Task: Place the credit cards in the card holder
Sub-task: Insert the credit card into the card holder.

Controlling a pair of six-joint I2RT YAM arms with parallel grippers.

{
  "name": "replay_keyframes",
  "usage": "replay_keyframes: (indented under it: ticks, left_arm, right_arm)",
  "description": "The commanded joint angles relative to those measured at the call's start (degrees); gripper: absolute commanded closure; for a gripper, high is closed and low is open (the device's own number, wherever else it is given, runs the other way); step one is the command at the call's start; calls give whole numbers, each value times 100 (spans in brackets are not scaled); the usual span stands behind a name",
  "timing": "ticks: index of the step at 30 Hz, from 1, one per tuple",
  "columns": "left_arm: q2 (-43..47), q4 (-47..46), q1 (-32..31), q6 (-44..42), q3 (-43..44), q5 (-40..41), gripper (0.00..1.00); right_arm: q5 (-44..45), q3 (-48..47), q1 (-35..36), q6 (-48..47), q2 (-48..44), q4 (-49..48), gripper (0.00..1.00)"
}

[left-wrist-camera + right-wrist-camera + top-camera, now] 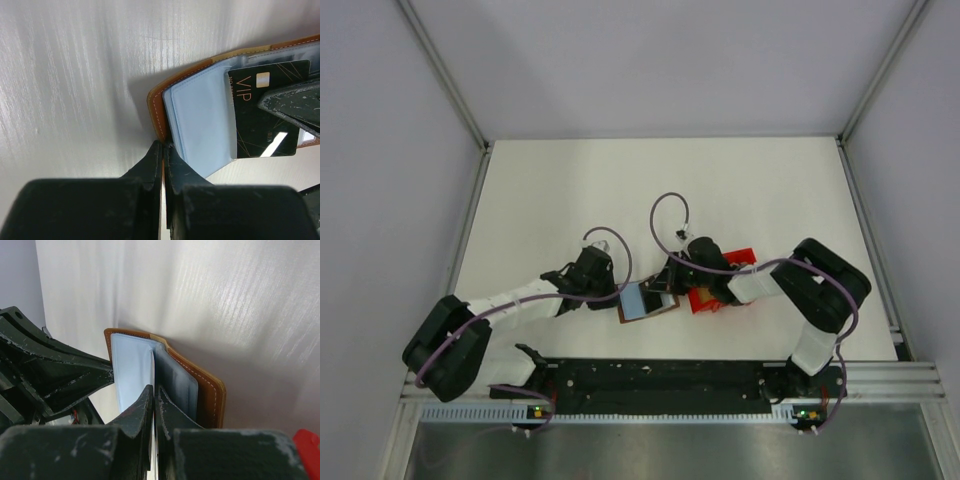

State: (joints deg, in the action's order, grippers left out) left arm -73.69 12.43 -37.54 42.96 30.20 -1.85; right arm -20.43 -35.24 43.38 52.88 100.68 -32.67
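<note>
The brown card holder (642, 300) lies open on the white table between my two grippers, its light blue sleeves facing up. My left gripper (164, 145) is shut on the edge of its brown cover (157, 110). A black credit card (265, 115) marked VIP sits partly inside a light blue sleeve (200, 120). My right gripper (154, 387) is shut on that card, which shows edge-on (153, 367) at the mouth of the sleeve. In the top view the left gripper (612, 292) and right gripper (668, 288) flank the holder closely.
A small red open box (740, 258) stands just right of the holder, under the right wrist, and its corner shows in the right wrist view (307, 450). White tabletop (660, 180) stretches behind the arms. Metal frame posts line both sides.
</note>
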Motion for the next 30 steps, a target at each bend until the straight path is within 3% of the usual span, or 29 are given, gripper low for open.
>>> replay_keyframes:
  ticks: [1,15,22,25,30]
  left_arm:
    - [-181,102,36,169,-137,132,100]
    - [-146,111,45,2,-119,404,100]
    - [-119,225,71,204,-163,536,100]
    - [-102,243,98,222,-181,554,100]
    - [-84,85,98,142,-207,396,100]
  right_arm:
    - [48,70,66,-15,-189,560,100]
    - [-181,-650,232,-76,56,1763,100]
    - [723,-686,242,-191,-470,2642,100]
    - [926,-589,242,-138,-620,2643,100]
    - [479,-659,259,-68,-313,2379,100]
